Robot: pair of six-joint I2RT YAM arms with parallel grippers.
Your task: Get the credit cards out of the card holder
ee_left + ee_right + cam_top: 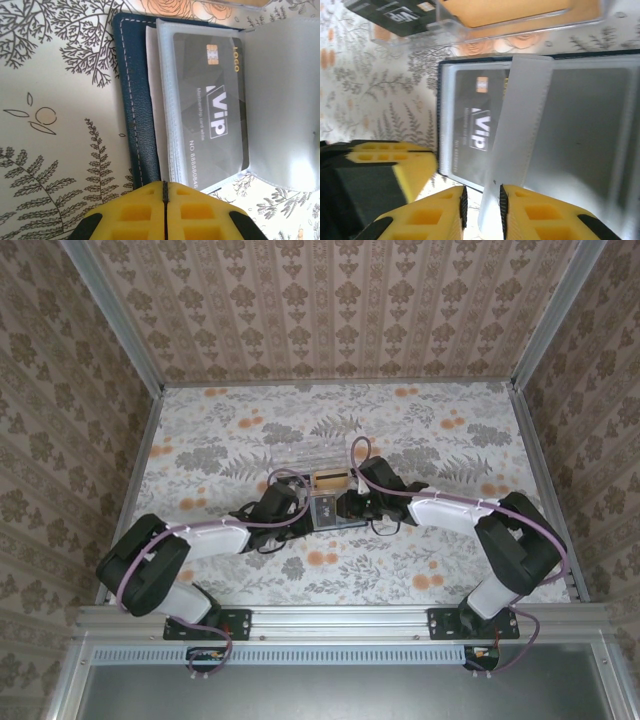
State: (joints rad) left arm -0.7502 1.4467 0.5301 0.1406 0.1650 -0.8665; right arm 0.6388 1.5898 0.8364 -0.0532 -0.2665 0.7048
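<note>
The flowered table (420, 430) spreads out under both my arms, and my two claws meet over its middle. Just beyond their tips, away from my bases, sits a clear plastic box (295, 465); between the claws, flat on the cloth, lies the card holder (131, 100), opened out. Its navy cover with pale stitching runs ahead and a little left of my left claw (165, 212), and its clear sleeves lie ahead and to the right. One sleeve leaf (522, 125) is lifted off the stack and slants down into my right claw (482, 202). The jaws there stand narrowly apart with the leaf's lower edge between them; one pad looks to be against it, but I cannot tell whether the pair truly pinches it. Under the sleeves ahead of my left claw a dark VIP card (212, 105) sits in its pocket, chip end farthest from my tips, near end almost at them; from my right claw the same card shows to the left of the raised leaf. In the box beyond my right claw lies an orange-tan card (510, 10). A second dark card (400, 14) lies at the box's left end, though I cannot tell whether it is inside the box or beside it. My left claw is closed, its yellow pads meeting along a thin seam, the tips right at the holder's near edge where the sleeves end; I cannot tell whether they bear down on it.
</note>
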